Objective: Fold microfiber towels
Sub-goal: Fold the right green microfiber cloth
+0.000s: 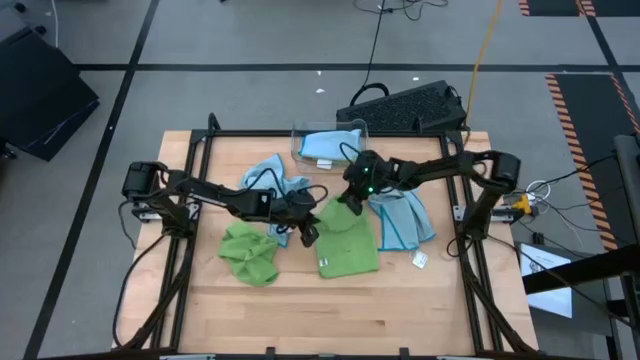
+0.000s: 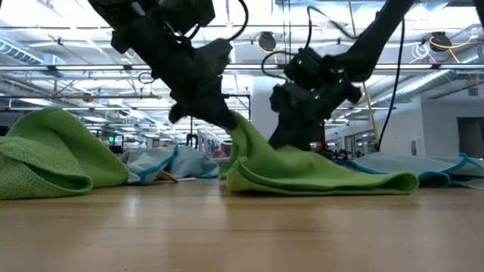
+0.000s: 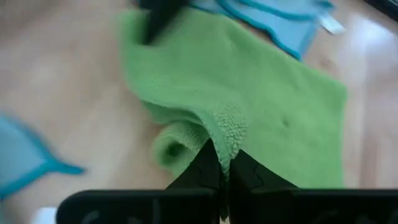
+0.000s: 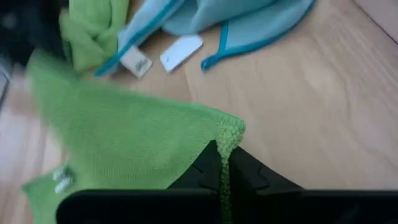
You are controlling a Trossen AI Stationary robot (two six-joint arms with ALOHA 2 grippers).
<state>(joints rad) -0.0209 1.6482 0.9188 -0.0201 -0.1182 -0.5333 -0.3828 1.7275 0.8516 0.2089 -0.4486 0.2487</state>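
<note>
Both grippers are pinched shut on the same lime green towel, which lies near the middle of the wooden table. Left gripper holds the towel's left edge, and the left wrist view shows a fold of the green pile squeezed between its dark fingertips. Right gripper clamps a corner at the towel's far edge; in the right wrist view that corner stands up between its closed fingers. From table height the towel is lifted into a peak under the two grippers, while the rest of it lies folded over itself on the wood.

A second lime green towel sits crumpled to the left of the held one, in front of the left arm and apart from both grippers. A light blue towel lies bunched behind the left gripper, partly under that arm. Another light blue towel lies loosely folded and rumpled just to the right of the held towel, under the right arm, with a small white tag on the wood beside its near corner. At the far edge of the table stands a clear plastic bin holding one more light blue towel.
</note>
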